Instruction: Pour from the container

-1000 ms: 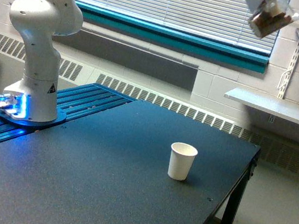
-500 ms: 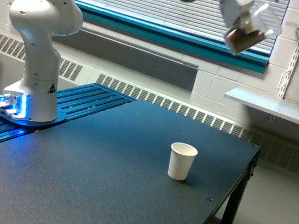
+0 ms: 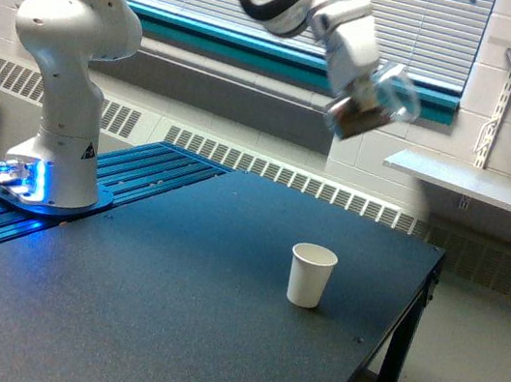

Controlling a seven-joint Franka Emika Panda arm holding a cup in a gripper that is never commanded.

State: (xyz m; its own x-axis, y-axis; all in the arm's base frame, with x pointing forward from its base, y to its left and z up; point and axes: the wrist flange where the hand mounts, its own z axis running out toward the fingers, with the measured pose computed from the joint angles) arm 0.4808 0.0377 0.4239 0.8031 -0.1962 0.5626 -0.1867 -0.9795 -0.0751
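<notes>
Container point(image 3: 372, 110) with brown bits, tilted

Item on my screen: the container point(image 3: 375, 101), one small clear cup, see-through wall, with a dark brown granular fill gathered at its lower end. I see it held in the air, tilted well off upright, its open mouth angled up toward the exterior view's right and its base down toward the exterior view's left. It sits high above the table, somewhat blurred, so finer detail escapes me.
</notes>
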